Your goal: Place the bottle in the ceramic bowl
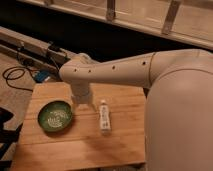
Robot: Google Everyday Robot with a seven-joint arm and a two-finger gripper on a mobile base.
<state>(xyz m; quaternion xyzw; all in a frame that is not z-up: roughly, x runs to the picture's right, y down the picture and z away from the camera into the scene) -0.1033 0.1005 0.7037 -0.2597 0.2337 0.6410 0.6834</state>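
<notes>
The arm [125, 70] is a smooth off-white tube with small dark dots [113, 66] along its side and a rounded joint [75, 74]. The pale tool [82, 101] hangs beneath that joint, over the surface [125, 142].

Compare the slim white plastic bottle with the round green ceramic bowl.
Colour: the slim white plastic bottle is pale; the round green ceramic bowl is dark. Shape: the bottle is long and narrow, the bowl wide and shallow. Pose: the bottle lies on its side, the bowl sits upright. Both rest on the wooden table, apart, with the gripper between them.
</notes>
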